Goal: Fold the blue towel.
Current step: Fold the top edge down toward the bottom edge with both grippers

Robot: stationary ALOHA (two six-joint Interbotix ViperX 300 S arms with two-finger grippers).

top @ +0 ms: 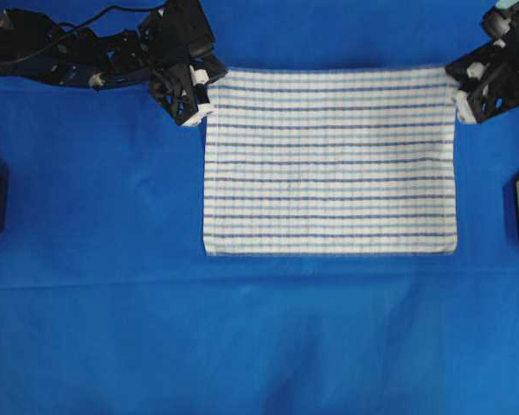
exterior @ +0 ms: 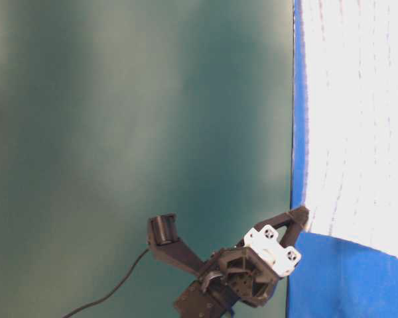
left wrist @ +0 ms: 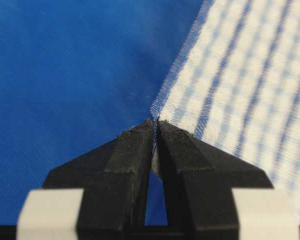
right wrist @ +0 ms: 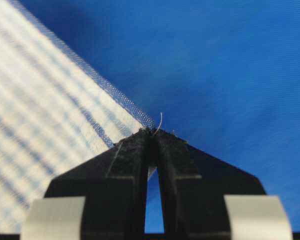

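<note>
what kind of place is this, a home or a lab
Probably a robot lab bench rather than a home: a plain solid-blue sheet covers the whole work surface, two black robot arms reach in, left end effector and right end effector, each pinching a corner of the white woven blue-striped towel.

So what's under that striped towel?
The blue-striped towel lies on a plain blue sheet, which shows all around it. Whatever sits beneath the towel's middle is covered. Each pincer pinches a far corner.
</note>
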